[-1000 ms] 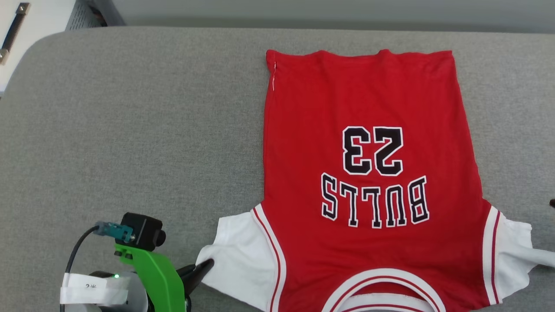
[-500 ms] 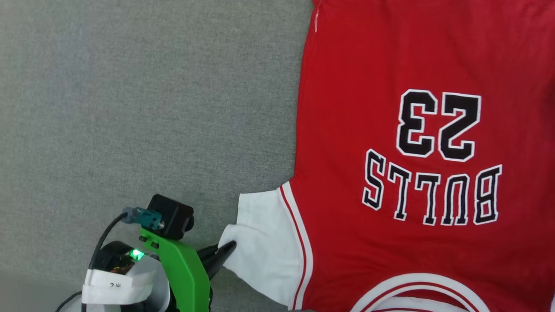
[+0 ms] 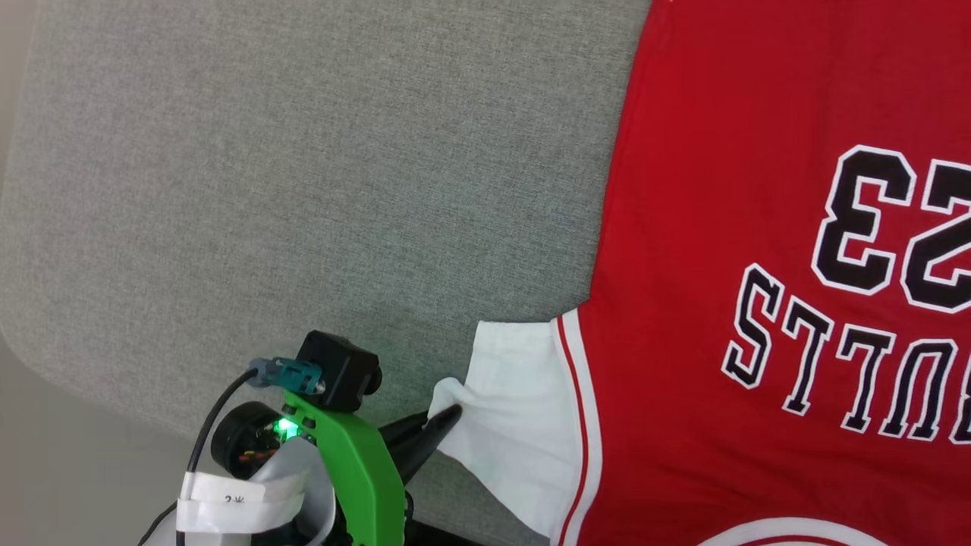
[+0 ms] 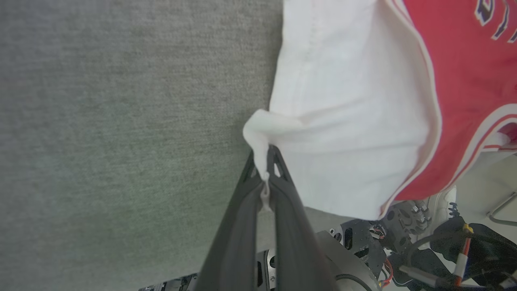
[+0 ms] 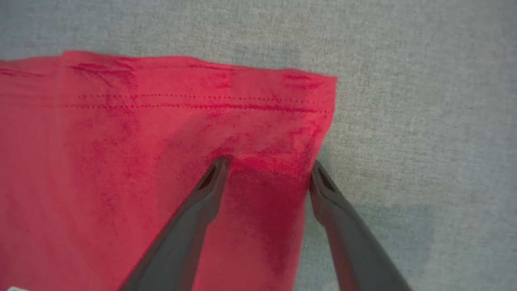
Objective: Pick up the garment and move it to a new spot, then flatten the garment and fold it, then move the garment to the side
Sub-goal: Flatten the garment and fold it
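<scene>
Left pincer (image 4: 267,159) clenched on the garment (image 3: 705,189) at its white sleeve edge. The red body lies flat on the grey table (image 3: 303,189), to the right of the tips. Right pincer (image 5: 269,163) released, jaws wide, straddling the red hem corner, with table beyond the tips.

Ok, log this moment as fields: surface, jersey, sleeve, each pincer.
surface: gray fabric pad
jersey: red, spread flat on the pad, print side up, "23" and lettering upside down in the head view
sleeve: white, its outer edge pulled into a peak
left pincer: shut on the sleeve edge
right pincer: open at the jersey's hem corner, one finger over red cloth, the other at the side edge
</scene>
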Robot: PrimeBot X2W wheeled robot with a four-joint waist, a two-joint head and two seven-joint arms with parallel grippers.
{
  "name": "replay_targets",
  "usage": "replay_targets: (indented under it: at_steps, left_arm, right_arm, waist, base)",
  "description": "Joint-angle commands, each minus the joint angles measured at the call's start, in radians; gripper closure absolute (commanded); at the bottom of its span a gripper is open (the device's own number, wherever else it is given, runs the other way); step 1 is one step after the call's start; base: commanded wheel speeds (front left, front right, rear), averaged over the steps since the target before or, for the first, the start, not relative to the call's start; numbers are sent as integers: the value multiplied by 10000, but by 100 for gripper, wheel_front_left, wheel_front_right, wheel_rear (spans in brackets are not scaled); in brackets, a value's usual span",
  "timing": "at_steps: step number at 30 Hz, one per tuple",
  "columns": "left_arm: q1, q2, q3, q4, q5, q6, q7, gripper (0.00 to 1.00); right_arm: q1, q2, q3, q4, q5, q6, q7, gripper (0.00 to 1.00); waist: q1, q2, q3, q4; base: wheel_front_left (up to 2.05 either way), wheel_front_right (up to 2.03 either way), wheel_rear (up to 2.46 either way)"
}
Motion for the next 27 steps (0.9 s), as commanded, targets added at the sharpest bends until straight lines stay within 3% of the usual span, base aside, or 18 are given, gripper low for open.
replay_targets:
  at_steps: [1, 7, 8, 9, 16, 27]
  left_arm:
    - [-221, -67, -33, 73, 123, -75, -90, 100]
    - [-355, -217, -110, 276, 123, -179, -203, 100]
    - [-374, -235, -119, 304, 119, -187, -211, 100]
    - [-387, -253, -124, 322, 110, -191, -217, 100]
    - [-447, -281, -85, 457, 95, -162, -266, 100]
    - [-425, -175, 29, 603, 23, 10, -168, 100]
  right_arm:
    - [-96, -25, 141, 155, -75, -9, -10, 0]
    - [151, -8, 384, 415, -57, -9, 97, 0]
    - [257, -1, 438, 423, -36, -9, 222, 61]
    - [332, -27, 490, 399, -11, -9, 286, 100]
    - [827, -300, 538, 281, 153, -9, 253, 100]
    - [2179, -219, 212, 350, 467, -9, -368, 100]
  waist:
    - [-1, 0, 336, 329]
    - [-1, 0, 439, 435]
    - [-1, 0, 438, 447]
    - [-1, 0, 437, 455]
    - [-1, 0, 183, 366]
    - [-1, 0, -1035, -373]
  base:
    - [0, 0, 0]
    - [0, 0, 0]
    - [0, 0, 0]
    - [0, 0, 0]
    - [0, 0, 0]
    - [0, 0, 0]
